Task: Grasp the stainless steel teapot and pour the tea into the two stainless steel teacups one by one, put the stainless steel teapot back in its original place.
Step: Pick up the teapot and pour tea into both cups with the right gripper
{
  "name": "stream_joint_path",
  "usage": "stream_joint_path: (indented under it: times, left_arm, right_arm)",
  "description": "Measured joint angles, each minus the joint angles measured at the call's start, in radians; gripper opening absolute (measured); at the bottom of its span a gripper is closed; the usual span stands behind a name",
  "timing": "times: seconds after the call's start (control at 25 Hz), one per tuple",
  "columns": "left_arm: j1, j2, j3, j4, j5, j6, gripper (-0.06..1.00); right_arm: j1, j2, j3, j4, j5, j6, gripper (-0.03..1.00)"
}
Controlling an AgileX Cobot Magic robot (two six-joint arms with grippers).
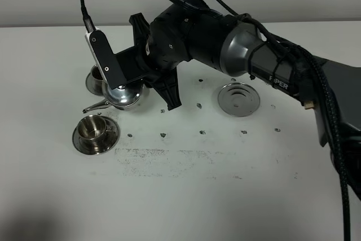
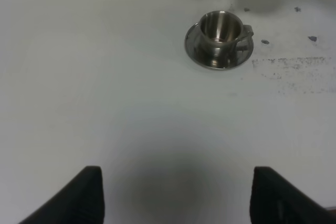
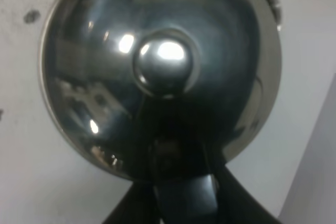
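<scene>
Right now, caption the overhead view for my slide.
Right gripper holds the teapot beside two cups; steel disc sits bare.

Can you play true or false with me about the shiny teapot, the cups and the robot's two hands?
1. The teapot sits on the flat steel disc. False: the disc is bare, and the teapot is over beside the far teacup.
2. The right gripper is shut on the teapot. True.
3. The left gripper holds a teacup. False: it is open and empty.
4. The near teacup stands on a saucer. True.
</scene>
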Motion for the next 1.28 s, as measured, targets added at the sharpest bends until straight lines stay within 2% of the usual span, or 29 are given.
stream_joint_path:
  times: [0.72,1.28]
  left_arm:
    - [0.0,0.0,0.0,0.0,0.0,0.0,0.58]
    - [0.0,0.0,0.0,0.0,0.0,0.0,0.58]
  right_arm:
    - [0.035,0.043,-0.019,-0.189,0.003,0.081,0.2]
    - [0.073,0.043,-0.019,-0.273,-0.005,0.092,0.2]
